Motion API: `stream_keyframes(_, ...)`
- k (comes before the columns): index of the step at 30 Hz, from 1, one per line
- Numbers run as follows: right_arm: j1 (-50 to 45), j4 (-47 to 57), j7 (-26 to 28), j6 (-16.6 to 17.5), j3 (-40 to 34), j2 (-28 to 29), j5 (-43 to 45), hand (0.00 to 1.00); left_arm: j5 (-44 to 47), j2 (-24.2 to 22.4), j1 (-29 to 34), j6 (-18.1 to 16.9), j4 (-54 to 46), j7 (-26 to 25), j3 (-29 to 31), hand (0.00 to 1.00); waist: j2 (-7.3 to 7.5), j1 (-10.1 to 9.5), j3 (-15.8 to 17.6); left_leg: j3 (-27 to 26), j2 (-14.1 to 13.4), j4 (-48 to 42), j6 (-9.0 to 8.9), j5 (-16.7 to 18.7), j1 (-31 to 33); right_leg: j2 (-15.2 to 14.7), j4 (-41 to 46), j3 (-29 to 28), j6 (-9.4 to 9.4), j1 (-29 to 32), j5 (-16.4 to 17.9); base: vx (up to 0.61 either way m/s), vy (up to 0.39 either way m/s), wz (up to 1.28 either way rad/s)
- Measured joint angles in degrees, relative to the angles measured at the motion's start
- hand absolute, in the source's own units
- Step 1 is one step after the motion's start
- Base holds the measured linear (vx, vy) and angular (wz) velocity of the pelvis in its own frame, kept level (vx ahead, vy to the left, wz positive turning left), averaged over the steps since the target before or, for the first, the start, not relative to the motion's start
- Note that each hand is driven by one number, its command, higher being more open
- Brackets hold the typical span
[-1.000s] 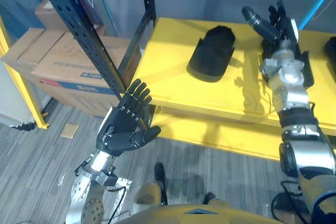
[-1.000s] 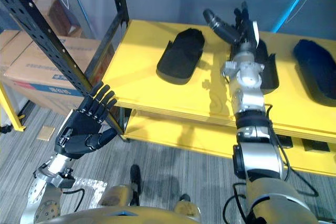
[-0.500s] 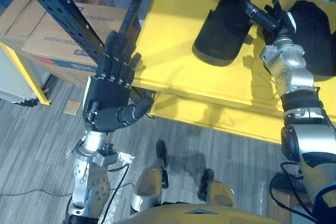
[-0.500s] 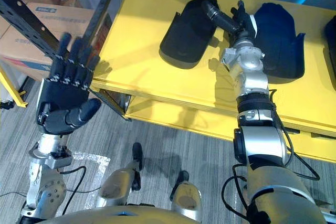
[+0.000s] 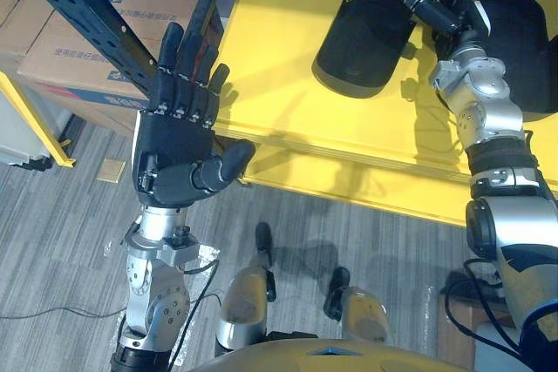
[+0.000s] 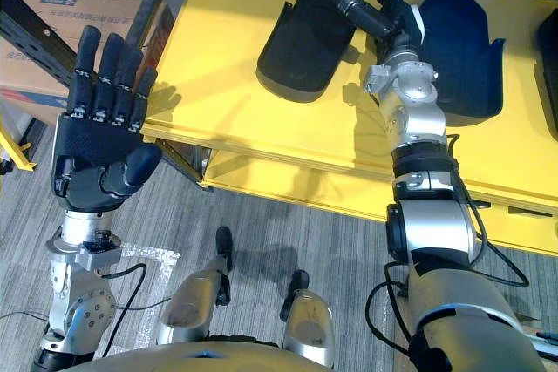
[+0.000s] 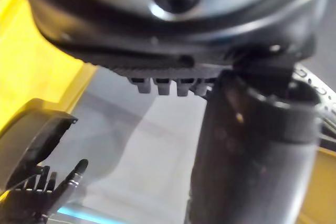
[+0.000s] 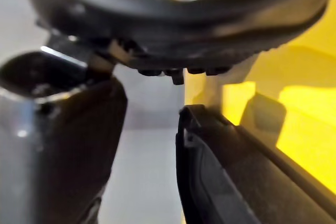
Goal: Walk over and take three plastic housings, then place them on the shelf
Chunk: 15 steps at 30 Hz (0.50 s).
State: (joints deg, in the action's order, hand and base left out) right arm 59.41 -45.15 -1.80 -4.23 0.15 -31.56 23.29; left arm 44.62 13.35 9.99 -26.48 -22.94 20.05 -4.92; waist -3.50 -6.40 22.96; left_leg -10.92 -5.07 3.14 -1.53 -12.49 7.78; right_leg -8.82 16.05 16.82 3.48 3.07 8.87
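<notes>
Two black plastic housings lie on the yellow table point(image 5: 270, 67): one point(image 5: 362, 32) near the middle and one point(image 5: 523, 41) to its right. A third housing point(image 6: 549, 32) peeks in at the right edge. My right hand point(image 5: 449, 16) is open and reaches between the first two, with its thumb stretched over the middle housing's edge. Up close in the right wrist view, a housing's rim point(image 8: 226, 182) lies just past the thumb point(image 8: 63, 145). My left hand point(image 5: 179, 141) is held up open in front of the table's left corner, holding nothing.
A dark metal rack upright point(image 5: 87, 15) slants across the left side, with cardboard boxes point(image 5: 78, 58) behind it. A lower yellow shelf point(image 5: 366, 202) runs under the table top. Grey plank floor point(image 5: 61, 241) lies below.
The view has drawn closer to the table. My left hand has risen, palm towards the camera. My right hand has settled between the two housings, thumb over the middle one.
</notes>
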Motion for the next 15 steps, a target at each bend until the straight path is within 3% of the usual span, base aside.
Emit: stream_keyframes(15, 5.3, -3.2, 0.6, 1.7, 1.7, 0.0, -0.4, 1.00, 0.3, 0.1, 0.1, 1.1, 0.1, -0.1, -1.6, 1.00, -0.02, -1.30, 2.0, 1.4, -0.5, -0.9, -0.66, -0.5, 1.6, 0.1, 3.9, 0.7, -0.94, 2.2, 2.4, 0.01, -0.019, 0.03)
